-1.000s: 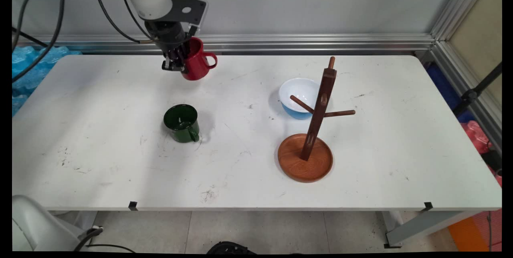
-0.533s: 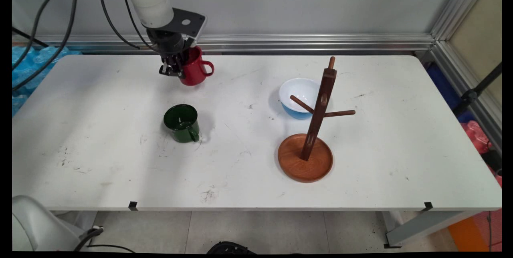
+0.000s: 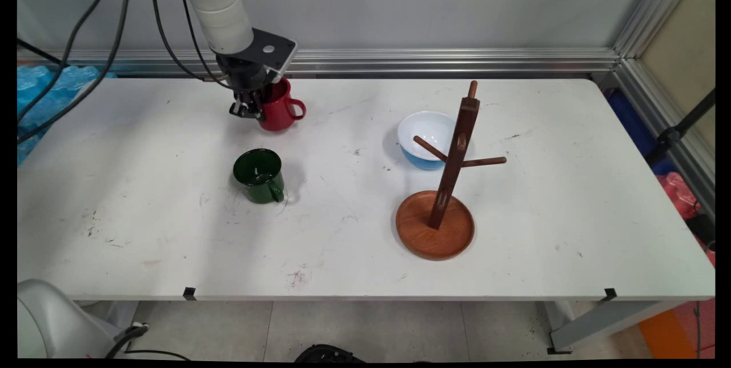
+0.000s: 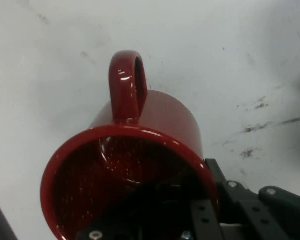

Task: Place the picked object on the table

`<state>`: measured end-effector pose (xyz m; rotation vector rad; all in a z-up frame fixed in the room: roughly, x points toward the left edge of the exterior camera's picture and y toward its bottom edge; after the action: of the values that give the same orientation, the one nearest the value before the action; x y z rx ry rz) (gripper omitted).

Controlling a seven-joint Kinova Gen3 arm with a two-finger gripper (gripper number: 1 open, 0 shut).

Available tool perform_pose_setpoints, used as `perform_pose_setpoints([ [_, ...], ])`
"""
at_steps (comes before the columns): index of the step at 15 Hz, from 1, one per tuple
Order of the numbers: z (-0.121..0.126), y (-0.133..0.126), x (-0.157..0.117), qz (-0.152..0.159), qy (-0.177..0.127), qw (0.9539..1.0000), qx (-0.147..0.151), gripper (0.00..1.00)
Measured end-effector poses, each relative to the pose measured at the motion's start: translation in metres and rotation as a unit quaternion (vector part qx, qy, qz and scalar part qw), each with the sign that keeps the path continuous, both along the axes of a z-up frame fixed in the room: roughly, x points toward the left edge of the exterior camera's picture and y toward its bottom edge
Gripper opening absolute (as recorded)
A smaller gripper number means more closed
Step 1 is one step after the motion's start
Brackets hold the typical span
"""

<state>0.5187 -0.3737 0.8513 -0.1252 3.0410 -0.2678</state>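
Clenched on the rim of a glossy red enamel mug (image 3: 278, 111), the black two-finger pincer (image 3: 249, 110) holds it low near the white desk's (image 3: 143, 242) far edge, one finger inside, handle pointing right; whether it touches the surface cannot be told. Well nearer sits a dark green mug (image 3: 258, 175), empty. Rightward, an empty white-and-blue bowl (image 3: 425, 138) stands behind a brown wooden mug tree (image 3: 448, 185).

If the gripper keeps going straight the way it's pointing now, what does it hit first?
The gripper points down, its jaws shut on the red mug's rim. Straight on lies only the white table beneath; the mug's base would probably touch first, though any gap left is unclear.
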Motion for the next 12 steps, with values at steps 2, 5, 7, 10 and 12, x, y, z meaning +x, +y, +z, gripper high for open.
perform_pose_setpoints([
  [2,-0.006,-0.001,0.000,-0.006,0.000,1.0000,0.003,0.00],
  [5,-0.016,-0.003,-0.001,-0.014,0.000,0.9999,0.006,0.00],
  [7,-0.021,-0.004,-0.002,-0.020,0.001,0.9998,0.006,0.00],
  [10,-0.026,-0.006,-0.003,-0.025,0.004,0.9997,0.005,0.00],
  [12,-0.030,-0.006,-0.004,-0.027,0.007,0.9996,0.005,0.00],
])
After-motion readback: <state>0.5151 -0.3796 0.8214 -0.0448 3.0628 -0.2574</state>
